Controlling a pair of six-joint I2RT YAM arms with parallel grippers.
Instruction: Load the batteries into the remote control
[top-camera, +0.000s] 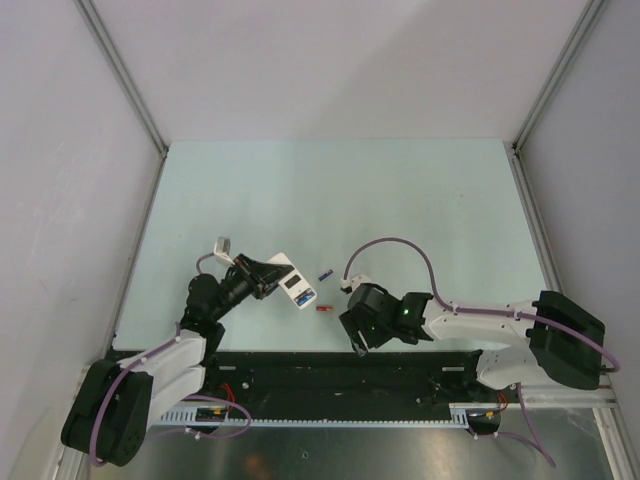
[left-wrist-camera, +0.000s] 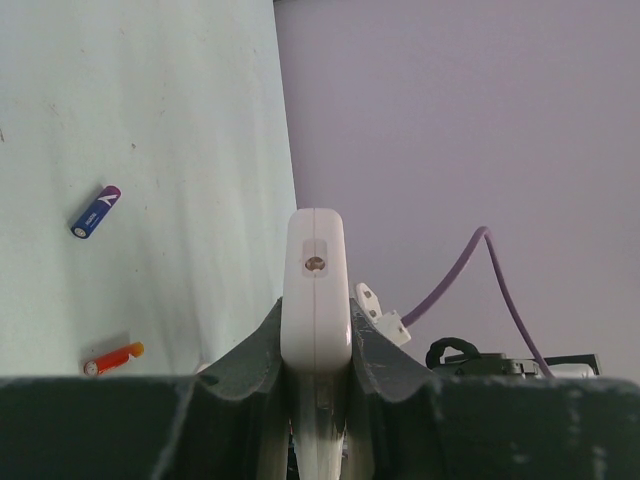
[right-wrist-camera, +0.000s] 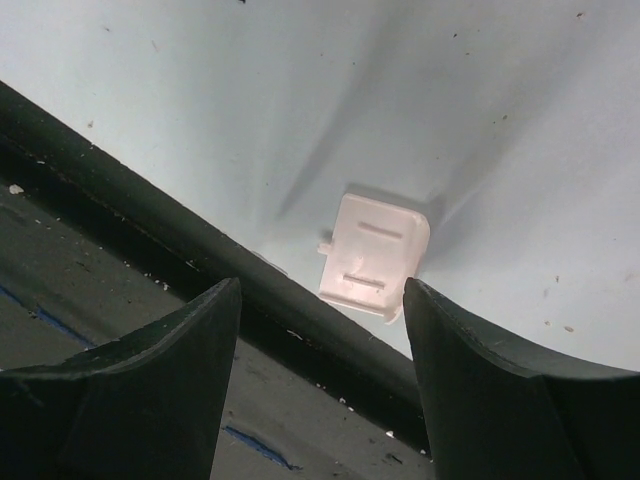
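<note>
Tabletop (top-camera: 330, 190): left fingers (left-wrist-camera: 245, 365) hide remote control (left-wrist-camera: 315, 290) base

The white remote control (top-camera: 293, 282) sits clamped in the left pincer (top-camera: 268, 276), seen narrow-edge-on from the wrist, with a bright blue patch near its outer end. A dark blue-purple battery (top-camera: 325, 275) lies on the counter (top-camera: 400, 200) just beside it. A red battery (top-camera: 323, 309) lies nearby, touching neither.
</note>
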